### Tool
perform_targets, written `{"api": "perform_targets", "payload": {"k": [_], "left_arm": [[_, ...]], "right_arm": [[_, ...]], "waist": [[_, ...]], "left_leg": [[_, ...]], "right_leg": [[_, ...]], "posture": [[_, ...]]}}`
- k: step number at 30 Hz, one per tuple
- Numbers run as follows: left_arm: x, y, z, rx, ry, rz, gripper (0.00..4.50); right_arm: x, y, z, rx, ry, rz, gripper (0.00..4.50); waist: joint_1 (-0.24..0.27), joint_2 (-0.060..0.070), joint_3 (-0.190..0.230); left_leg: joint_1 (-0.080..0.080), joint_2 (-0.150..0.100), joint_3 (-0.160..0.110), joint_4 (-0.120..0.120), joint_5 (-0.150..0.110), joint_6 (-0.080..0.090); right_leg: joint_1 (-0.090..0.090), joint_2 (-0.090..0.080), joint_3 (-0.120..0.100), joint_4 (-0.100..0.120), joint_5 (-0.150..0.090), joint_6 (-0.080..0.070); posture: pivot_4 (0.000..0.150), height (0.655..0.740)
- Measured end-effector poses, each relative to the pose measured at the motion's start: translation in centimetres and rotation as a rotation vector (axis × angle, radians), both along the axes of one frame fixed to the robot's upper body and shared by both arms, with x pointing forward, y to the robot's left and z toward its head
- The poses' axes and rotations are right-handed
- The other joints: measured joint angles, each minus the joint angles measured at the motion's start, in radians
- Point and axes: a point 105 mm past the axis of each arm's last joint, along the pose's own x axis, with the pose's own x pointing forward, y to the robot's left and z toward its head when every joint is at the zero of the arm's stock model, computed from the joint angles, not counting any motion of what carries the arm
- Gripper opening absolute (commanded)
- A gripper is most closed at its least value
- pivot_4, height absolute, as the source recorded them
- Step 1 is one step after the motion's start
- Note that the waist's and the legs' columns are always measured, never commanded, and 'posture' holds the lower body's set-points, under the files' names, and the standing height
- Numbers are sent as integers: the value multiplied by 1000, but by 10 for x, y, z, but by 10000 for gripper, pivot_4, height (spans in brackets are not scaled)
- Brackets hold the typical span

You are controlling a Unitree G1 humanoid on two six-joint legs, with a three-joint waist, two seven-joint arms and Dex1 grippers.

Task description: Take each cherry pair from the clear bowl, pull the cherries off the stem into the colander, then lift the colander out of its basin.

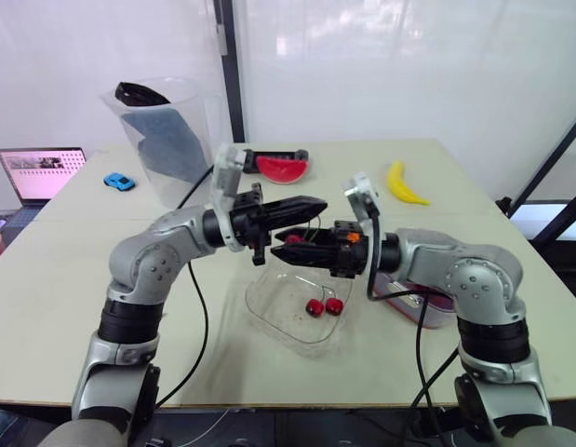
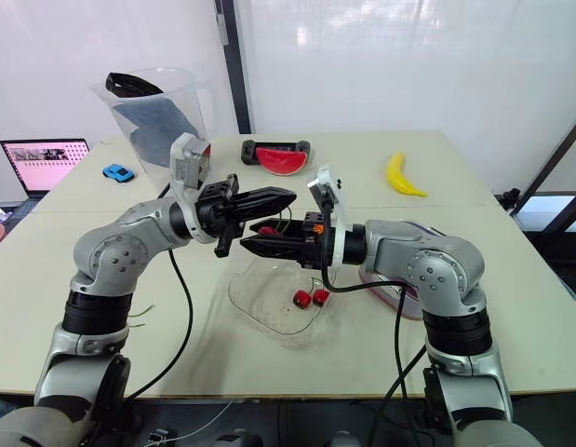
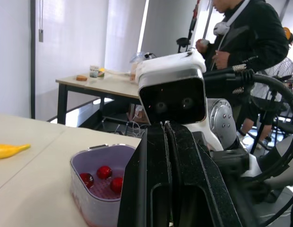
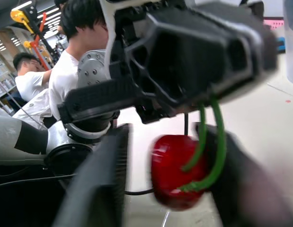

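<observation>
While both arms hang over the clear bowl [image 1: 267, 315], the left gripper [image 1: 317, 206] has its jaws pressed flat together, and green stem [image 4: 217, 142] comes out from under its tip, so I read it as pinching the stem. The right gripper [image 1: 280, 244] has a cherry [image 4: 177, 170] sitting in its jaws. I see one side touching it and a sliver of light on the other, so I cannot tell if it is actually clamped.

The stem's long axis is roughly upright. Two green strands run from the cherry up to the left tip, which sits just above the right one. The grippers point at each other, left aimed to my right and slightly up, right aimed to my left, tips nearly meeting.

Two loose cherries [image 1: 324, 306] lie in the bowl directly below. The colander [image 3: 92, 201] is lilac and sits on the table [image 1: 73, 251] beside the bowl, under the right forearm. Three cherries [image 3: 104, 172] are in it.

Further back on the table are a banana [image 1: 405, 184], a watermelon slice [image 1: 282, 168] and a clear jug [image 1: 167, 130].
</observation>
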Motion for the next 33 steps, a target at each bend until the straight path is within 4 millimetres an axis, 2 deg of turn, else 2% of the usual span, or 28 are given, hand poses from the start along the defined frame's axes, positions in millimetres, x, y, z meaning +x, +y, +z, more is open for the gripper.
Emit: {"api": "perform_targets", "payload": {"k": [8,19,33], "left_arm": [[1,0,-1,2,3,2,0],[2,-1,1,2,-5,4,0],[2,-1,-1,4,-2,8,0]], "right_arm": [[2,-1,-2,-6,5,-18,16413],[5,-2,-17,-65,25,-48,16413],[7,-5,-6,0,1,-61,16413]], "waist": [[0,0,0],[0,0,0],[0,0,0]], "left_leg": [[0,0,0,0,0,1],[0,0,0,0,-2,3],[0,0,0,0,-2,3]], "right_leg": [[0,0,0,0,0,0],[0,0,0,0,0,0],[0,0,0,0,0,0]], "posture": [[1500,7400],[1500,7400],[1500,7400]]}}
